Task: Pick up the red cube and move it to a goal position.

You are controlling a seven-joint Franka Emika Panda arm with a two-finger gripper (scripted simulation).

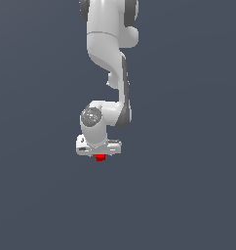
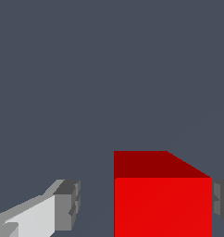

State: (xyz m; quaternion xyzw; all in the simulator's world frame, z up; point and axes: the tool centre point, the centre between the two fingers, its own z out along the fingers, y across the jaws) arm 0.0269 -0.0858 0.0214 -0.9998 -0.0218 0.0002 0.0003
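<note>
The red cube [image 1: 100, 157] is a tiny bright red block that shows just under the white hand of my gripper [image 1: 99, 151] in the exterior view. In the wrist view the red cube [image 2: 162, 199] lies between the two grey fingertips of my gripper [image 2: 144, 203]. One fingertip [image 2: 221, 203] is right against the cube's side. The other fingertip [image 2: 67, 206] stands apart from it with a clear gap. The jaws are open around the cube. In the exterior view the fingers are hidden behind the hand.
The white arm [image 1: 110, 63] reaches down from the top of the exterior view. The ground is a plain dark grey-blue surface [image 1: 188, 195] with no other objects in sight.
</note>
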